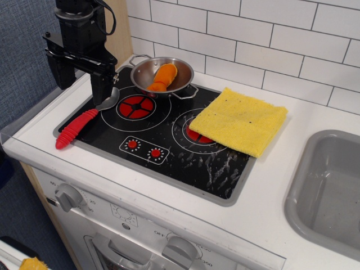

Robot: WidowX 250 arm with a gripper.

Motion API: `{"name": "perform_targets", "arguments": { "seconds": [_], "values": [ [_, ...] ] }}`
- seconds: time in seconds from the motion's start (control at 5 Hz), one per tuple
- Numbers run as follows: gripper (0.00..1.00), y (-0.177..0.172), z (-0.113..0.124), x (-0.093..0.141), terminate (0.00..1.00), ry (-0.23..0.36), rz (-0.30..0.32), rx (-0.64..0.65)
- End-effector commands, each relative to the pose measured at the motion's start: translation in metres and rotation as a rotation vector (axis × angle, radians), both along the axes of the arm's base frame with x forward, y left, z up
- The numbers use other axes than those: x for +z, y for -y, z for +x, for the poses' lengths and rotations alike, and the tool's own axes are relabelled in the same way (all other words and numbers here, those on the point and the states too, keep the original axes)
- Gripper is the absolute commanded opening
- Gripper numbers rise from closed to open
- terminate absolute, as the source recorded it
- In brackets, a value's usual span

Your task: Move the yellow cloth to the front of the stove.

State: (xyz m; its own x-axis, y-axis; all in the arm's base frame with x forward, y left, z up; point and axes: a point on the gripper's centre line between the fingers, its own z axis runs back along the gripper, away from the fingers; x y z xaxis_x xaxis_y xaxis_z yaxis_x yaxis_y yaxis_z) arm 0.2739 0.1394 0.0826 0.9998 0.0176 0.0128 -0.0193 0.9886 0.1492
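Pincer (81,79) open above spoon (84,122); pan (162,74) behind yellow cloth (239,120).

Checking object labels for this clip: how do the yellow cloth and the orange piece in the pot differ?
The yellow cloth is flat, fuzzy and square, lying across the stove's right edge; the orange piece is smaller, curved and smooth, sitting inside the steel pot. The gripper touches neither.
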Motion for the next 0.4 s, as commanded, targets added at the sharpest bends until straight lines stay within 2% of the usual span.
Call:
{"name": "perform_targets", "arguments": {
  "seconds": [0.0,0.2],
  "values": [
    [1.00,0.000,0.000,0.000,0.00,0.000,0.000,0.000],
    [1.00,0.042,0.020,0.004,0.00,0.036,-0.038,-0.071]
  ]
}}
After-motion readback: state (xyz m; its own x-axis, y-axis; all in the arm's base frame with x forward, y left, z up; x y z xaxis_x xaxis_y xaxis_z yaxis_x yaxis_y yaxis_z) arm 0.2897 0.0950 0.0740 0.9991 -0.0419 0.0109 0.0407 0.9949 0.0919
